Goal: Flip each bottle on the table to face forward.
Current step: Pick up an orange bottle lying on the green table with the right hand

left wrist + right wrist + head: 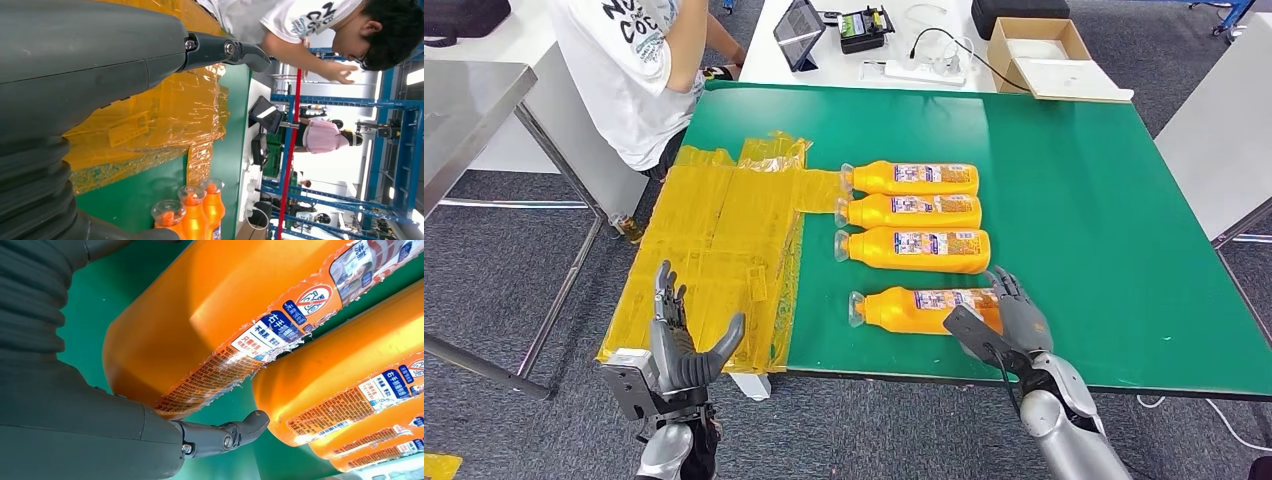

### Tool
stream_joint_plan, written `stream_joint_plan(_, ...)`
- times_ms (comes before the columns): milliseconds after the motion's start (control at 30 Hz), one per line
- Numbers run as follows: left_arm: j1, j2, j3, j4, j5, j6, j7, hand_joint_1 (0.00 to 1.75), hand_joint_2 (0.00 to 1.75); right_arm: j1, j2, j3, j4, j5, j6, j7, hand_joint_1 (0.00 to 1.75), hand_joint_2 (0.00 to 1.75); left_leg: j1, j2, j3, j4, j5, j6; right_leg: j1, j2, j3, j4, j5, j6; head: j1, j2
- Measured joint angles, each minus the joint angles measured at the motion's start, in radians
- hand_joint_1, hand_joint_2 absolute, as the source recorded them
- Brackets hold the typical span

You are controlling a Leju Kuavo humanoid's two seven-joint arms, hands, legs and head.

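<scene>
Lying on green table (1074, 210): four orange bottles on their sides, caps toward the yellow film, in a column near the table's middle.
Head view, nearest bottle (919, 308): close to the front edge, label up; right hand (1004, 320) is at its base end, fingers over the far side and thumb on the near side. Whether it grips cannot be told from here.
Head view, other bottles: second bottle (914, 248), third bottle (911, 209) and farthest bottle (912, 178), side by side, just apart.
Head view, left hand (686, 345): off the table's front-left corner, fingers spread wide, holding nothing.
Head view, surroundings: yellow film (719, 250) covers the table's left part and hangs over its left edge; person in white shirt (629, 60) at the far-left corner; tablet (799, 33), power strip (912, 71) and cardboard box (1044, 55) on the white table beyond the far edge.
Left wrist view: one finger (225, 50) extended over the film; three bottle caps (190, 205) visible past it.
Right wrist view: a finger lies at the nearest bottle's far side, by its base, touching its label edge; neighbouring bottle close beside.
</scene>
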Motion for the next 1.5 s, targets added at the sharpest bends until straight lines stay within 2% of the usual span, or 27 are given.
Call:
stream_joint_plan(433, -0.001, 0.0, 0.001, 0.002, 0.0, -0.003, 0.0, 0.0, 1.75, -0.016, -0.001, 0.008, 0.023, 0.0, 0.006, 0.0, 0.0, 1.75, 0.0, 0.0, 0.001, 0.0, 0.0, 0.0, 0.0, 0.0, 0.001, 0.0, 0.0, 0.0, 0.0, 0.0)
stream_joint_plan(633, -0.009, 0.0, 0.001, 0.012, 0.0, -0.014, 0.0, 0.0, 1.75, -0.084, -0.003, 0.046, 0.089, -0.005, 0.027, -0.006, 0.0, 1.75, 0.0, 0.0, 0.002, 0.0, 0.001, 0.0, 0.0, 0.0, 0.001, 0.0, 0.0, 0.0, 0.0, 0.0)
stream_joint_plan(767, -0.015, 0.0, 0.001, 0.024, 0.0, -0.02, 0.0, 0.0, 1.75, -0.144, -0.009, 0.089, 0.133, -0.03, 0.087, -0.027, 0.0, 1.75, 0.0, 0.0, 0.002, 0.0, 0.001, 0.0, 0.0, 0.0, 0.002, 0.0, 0.001, 0.0, 0.0, 0.0)
stream_joint_plan(933, -0.034, 0.001, 0.001, 0.052, 0.0, -0.031, -0.012, 0.0, 1.75, -0.248, -0.054, 0.161, 0.188, -0.14, 0.252, -0.095, 0.0, 1.75, 0.0, 0.0, 0.002, 0.0, 0.001, 0.0, 0.0, 0.0, 0.002, 0.0, 0.001, 0.0, 0.0, 0.0)
stream_joint_plan(1267, -0.051, 0.003, 0.0, 0.093, 0.01, -0.041, -0.017, 0.0, 1.75, -0.315, -0.118, 0.276, 0.221, -0.242, 0.294, -0.09, 0.0, 1.75, 0.0, 0.0, 0.002, 0.0, 0.001, 0.001, 0.0, 0.0, 0.002, 0.0, 0.001, 0.0, 0.0, 0.0)
stream_joint_plan(1500, -0.066, 0.005, -0.003, 0.118, 0.015, -0.048, -0.018, 0.0, 1.75, -0.365, -0.171, 0.383, 0.241, -0.338, 0.372, -0.088, 0.0, 1.75, 0.0, 0.0, 0.002, 0.0, 0.001, 0.001, 0.0, 0.0, 0.002, 0.0, 0.001, 0.0, 0.0, 0.0)
